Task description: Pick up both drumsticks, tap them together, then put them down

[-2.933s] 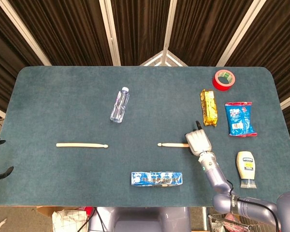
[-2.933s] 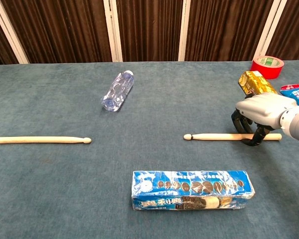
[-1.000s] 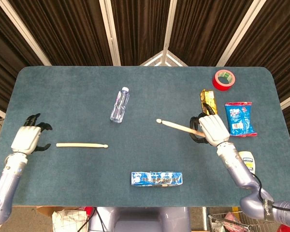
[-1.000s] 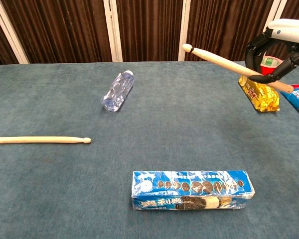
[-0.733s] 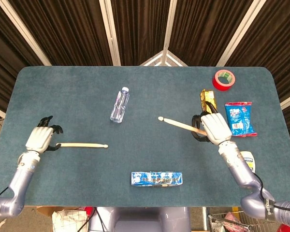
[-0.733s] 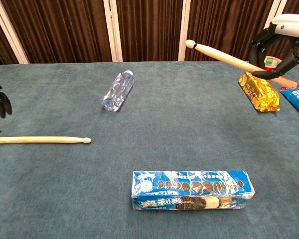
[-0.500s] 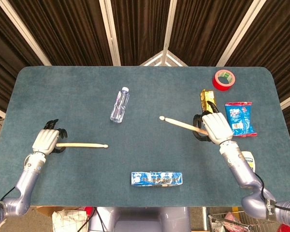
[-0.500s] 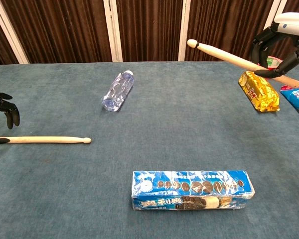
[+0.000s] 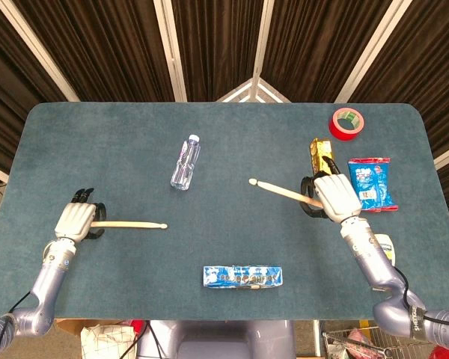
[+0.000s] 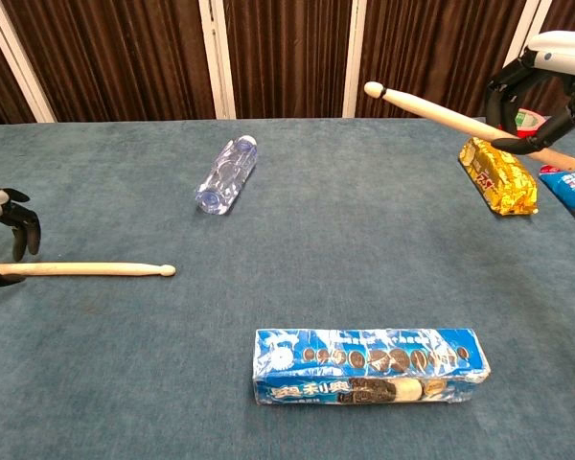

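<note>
On the blue worktop, the left hand has arrived over the second drumstick, fingers curled around its butt, not yet lifted; the right hand holds its drumstick aloft.

Between the two hands the cloth lies bare; only the water bottle and biscuit pack flank that lane.
</note>
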Motion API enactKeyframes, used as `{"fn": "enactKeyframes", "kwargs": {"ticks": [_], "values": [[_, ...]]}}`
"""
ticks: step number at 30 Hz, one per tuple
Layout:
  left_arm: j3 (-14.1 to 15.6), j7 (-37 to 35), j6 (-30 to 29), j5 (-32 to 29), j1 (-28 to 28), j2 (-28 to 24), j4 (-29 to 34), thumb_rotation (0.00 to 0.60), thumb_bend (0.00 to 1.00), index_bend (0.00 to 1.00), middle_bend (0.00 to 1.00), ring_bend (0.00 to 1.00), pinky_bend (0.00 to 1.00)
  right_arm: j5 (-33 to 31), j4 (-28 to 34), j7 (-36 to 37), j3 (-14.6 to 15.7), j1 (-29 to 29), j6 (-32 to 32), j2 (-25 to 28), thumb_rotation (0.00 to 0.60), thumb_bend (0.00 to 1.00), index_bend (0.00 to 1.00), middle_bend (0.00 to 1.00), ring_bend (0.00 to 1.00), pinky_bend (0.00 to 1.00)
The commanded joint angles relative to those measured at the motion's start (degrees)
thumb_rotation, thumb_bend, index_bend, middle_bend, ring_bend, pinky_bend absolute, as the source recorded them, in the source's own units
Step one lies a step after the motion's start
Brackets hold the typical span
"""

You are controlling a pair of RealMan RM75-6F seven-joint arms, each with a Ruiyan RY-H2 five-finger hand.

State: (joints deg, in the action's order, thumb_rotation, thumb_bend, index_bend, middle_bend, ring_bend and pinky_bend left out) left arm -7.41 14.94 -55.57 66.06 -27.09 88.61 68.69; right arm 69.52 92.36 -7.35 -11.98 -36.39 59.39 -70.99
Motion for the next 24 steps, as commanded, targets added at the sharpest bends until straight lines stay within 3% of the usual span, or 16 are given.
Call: {"fn": "enactKeyframes", "kwargs": {"ticks": [1, 11, 24], "values": [[0.01, 0.10, -0.04, 0.24, -0.45, 0.79, -0.42, 0.600, 0.36, 0.51, 0.51, 0.06, 0.00, -0.02, -0.10, 0.05, 0.03, 0.02, -0.07, 0.02, 0.600, 0.43, 0.74, 0.61, 0.39, 0.04], [-0.88, 3.14, -1.13, 0.28, -2.28, 2.70, 0.25, 0.600, 0.36, 0.51, 0.53, 0.06, 0.00, 0.31, -0.82, -0.31, 0.13, 0.11, 0.14, 0.07, 0.600, 0.43, 0.74, 0.61, 0.39, 0.04], [-1.33, 12.94, -0.84, -6.41, -3.35, 2.99, 2.93, 0.600, 0.36, 0.52, 0.53, 0.06, 0.00, 0.50, -1.24, -0.17, 0.28, 0.42, 0.28, 0.22, 0.600, 0.43, 0.74, 0.61, 0.39, 0.04]]}}
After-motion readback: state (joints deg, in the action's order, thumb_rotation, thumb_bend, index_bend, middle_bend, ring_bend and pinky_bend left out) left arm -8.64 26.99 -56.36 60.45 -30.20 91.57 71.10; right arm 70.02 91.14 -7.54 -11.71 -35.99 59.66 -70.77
